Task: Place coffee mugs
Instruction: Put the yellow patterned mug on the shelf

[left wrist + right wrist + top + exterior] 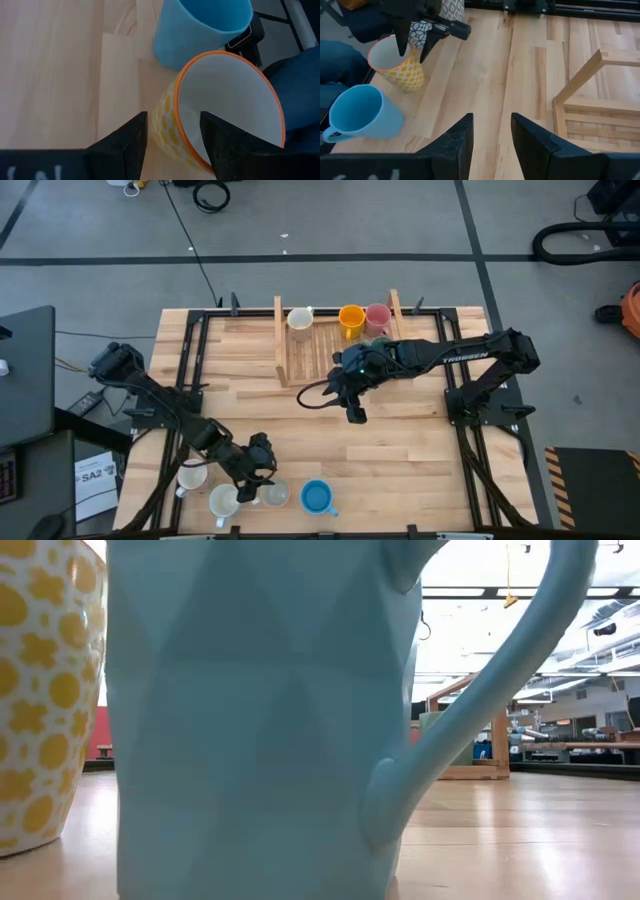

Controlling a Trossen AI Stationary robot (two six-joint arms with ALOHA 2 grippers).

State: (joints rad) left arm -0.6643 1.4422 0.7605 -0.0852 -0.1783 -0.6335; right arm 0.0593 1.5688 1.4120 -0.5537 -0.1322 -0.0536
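Observation:
My left gripper (pixel 262 470) is open at the table's near edge, over a white mug with yellow dots and an orange rim (pixel 225 90) (pixel 402 67). One finger (pixel 225 145) is inside the mug and the other (pixel 125 145) is outside its wall, with gaps on both sides. A blue mug (pixel 317 497) (pixel 200 25) stands on its base just to the right. Two more white mugs (pixel 192 475) (pixel 224 500) stand to the left. A white (pixel 300 318), an orange (pixel 351 317) and a pink mug (pixel 378 315) stand at the rack's far end. My right gripper (pixel 356 416) (pixel 491 135) is open above bare table.
The wooden rack (pixel 283 340) (pixel 580 75) stands at the table's far middle, close beside my right gripper. My right arm hides most of the dark teal mug. A person's blue-clad leg (pixel 295 90) is just beyond the near edge. Bare wood (pixel 400 470) lies between the two grippers.

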